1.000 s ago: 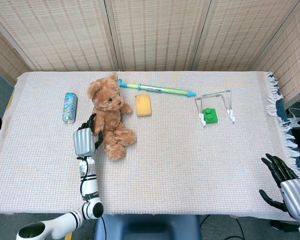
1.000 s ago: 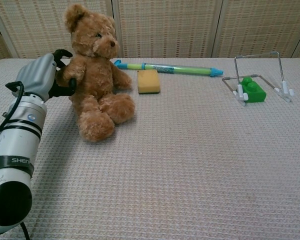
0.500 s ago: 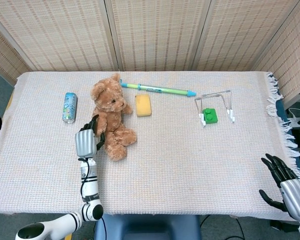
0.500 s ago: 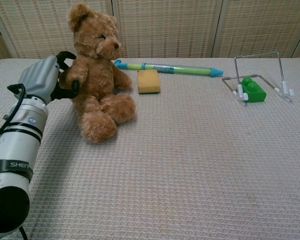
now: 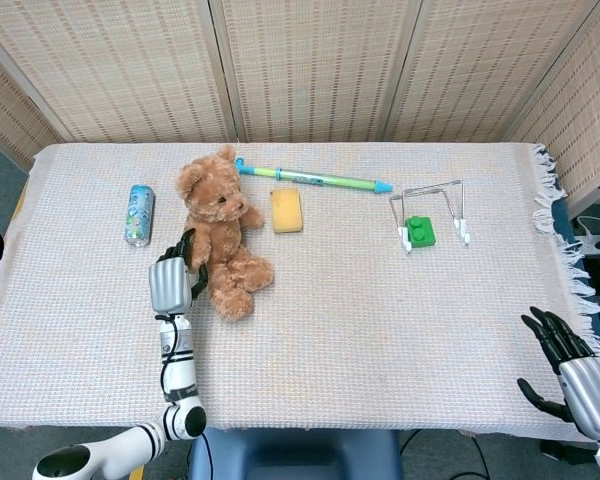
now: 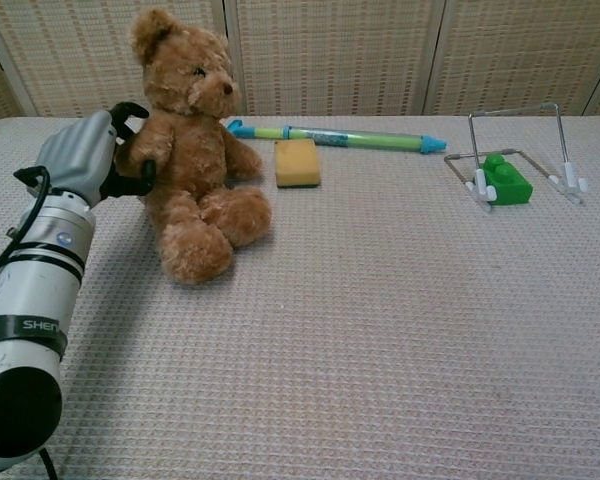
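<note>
The teddy bear (image 6: 193, 150) is sitting upright near the left-back part of the worktop (image 5: 360, 330), and the left hand (image 6: 80, 155) has its dark fingers (image 6: 130, 110) curled onto the bear's side and arm, so it looks clamped on the plush from the flank, though I can't see how deep that hold really goes. My worry is that it's only grabbing fur and one soft arm, well off the bear's middle. Plush squashes, so the bear could slump, twist around the grip or tip forward onto its face if the hand pulls sideways. If it swings, it could knock the yellow sponge (image 6: 297, 162) just beside it, or the green-and-blue pen (image 6: 335, 135) lying behind that. The little can (image 5: 139, 213) on the far side of the hand sits close to it in the head view, so a wide wrist move might roll that too. Orientation-wise, the bear's long axis runs roughly vertical, head up, legs splayed forward on the cloth, with a slight lean. It faces the robot's right and a bit toward the camera. The right hand (image 5: 570, 372) hangs off the near right corner with fingers apart, holding nothing, well away from the wire stand (image 6: 520, 150) and green block (image 6: 505, 178).
</note>
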Robot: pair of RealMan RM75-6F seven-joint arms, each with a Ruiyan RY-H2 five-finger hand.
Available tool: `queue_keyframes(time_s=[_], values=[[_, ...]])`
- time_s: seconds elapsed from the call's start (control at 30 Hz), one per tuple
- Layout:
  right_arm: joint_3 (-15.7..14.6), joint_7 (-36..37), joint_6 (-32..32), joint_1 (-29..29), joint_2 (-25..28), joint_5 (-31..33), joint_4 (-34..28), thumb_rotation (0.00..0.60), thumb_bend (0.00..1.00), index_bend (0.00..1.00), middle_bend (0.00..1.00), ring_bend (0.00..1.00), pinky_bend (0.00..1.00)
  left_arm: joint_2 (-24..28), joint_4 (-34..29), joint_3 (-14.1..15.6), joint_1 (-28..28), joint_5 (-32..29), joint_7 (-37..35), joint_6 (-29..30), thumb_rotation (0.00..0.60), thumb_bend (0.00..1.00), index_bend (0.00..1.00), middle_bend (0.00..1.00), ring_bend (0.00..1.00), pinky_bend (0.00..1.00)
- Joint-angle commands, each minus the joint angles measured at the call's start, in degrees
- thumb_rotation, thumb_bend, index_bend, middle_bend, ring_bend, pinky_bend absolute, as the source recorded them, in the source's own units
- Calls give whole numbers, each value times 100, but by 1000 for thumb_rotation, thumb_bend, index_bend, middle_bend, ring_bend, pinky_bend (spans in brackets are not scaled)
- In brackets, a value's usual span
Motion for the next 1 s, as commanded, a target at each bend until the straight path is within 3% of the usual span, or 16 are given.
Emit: queue_keyframes(time_s=[0.03, 0.23, 0.47, 0.63, 0.77, 1.0], values=[[-1, -1, 2, -1, 3, -1, -5, 600, 184, 0, 0, 0, 209, 50, -124, -23, -22, 53, 58, 88, 600, 526, 177, 381, 373, 531], [1, 40, 48, -15, 12, -11, 5, 600, 184, 0, 0, 0, 209, 31, -95, 170, 139, -13, 151, -66, 600, 526, 179, 382, 373, 531], [10, 18, 19, -3, 4, 8, -1, 600, 184, 0, 0, 0, 209, 38, -54, 150, 113, 57, 15, -59, 600, 524, 177, 375, 370, 529], [9, -3, -9, 7, 0, 18, -6, 600, 184, 0, 0, 0, 209, 225, -338, 256, 182, 271, -99, 93, 600, 509, 107, 280, 289, 511], [6, -29, -19, 6, -11, 20, -6, 600, 184, 0, 0, 0, 209, 505, -764, 503, 383, 489, -177, 196, 600, 485, 11, 165, 199, 461], [13, -98, -65, 17, -30, 56, -26, 600, 184, 0, 0, 0, 209, 1457, -1780, 1253, 1050, 938, -227, 368, 600, 454, 0, 22, 74, 341]])
